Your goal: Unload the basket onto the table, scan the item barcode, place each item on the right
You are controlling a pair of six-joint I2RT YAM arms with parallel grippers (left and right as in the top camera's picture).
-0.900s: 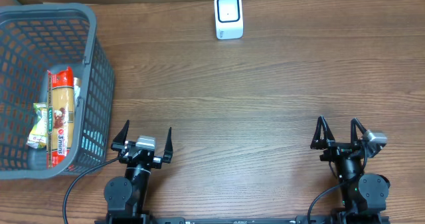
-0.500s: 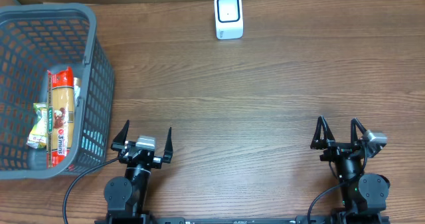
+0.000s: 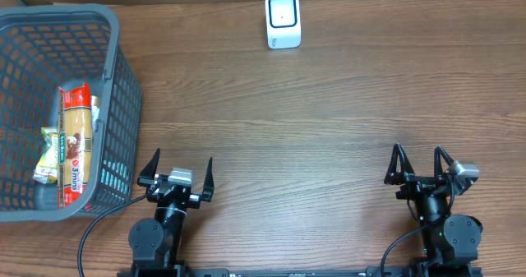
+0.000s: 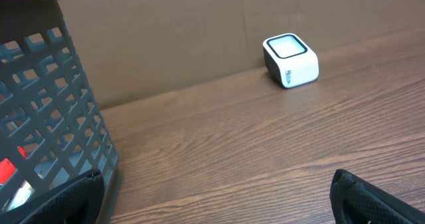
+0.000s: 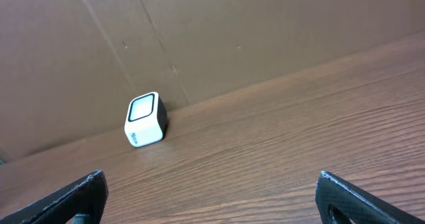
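Wooden worktop (image 3: 329, 104), left hand (image 3: 182, 167) and right hand (image 3: 419, 159) wide, empty: risk of snagging basket (image 3: 123, 104) mesh, packet (image 3: 76, 141) barcode missing scanner (image 3: 283, 20).

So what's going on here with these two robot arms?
Nothing is being handled right now. The left gripper and right gripper sit open and empty at the near edge of the table. The food packets lie in the grey basket, and the small white scanner stands at the far edge.

One basket (image 3: 123, 104), at least two packets in it, a pasta packet (image 3: 76, 141) and a green packet (image 3: 51, 155), one scanner (image 3: 283, 20), and two grippers: left gripper (image 3: 179, 163), right gripper (image 3: 419, 155).
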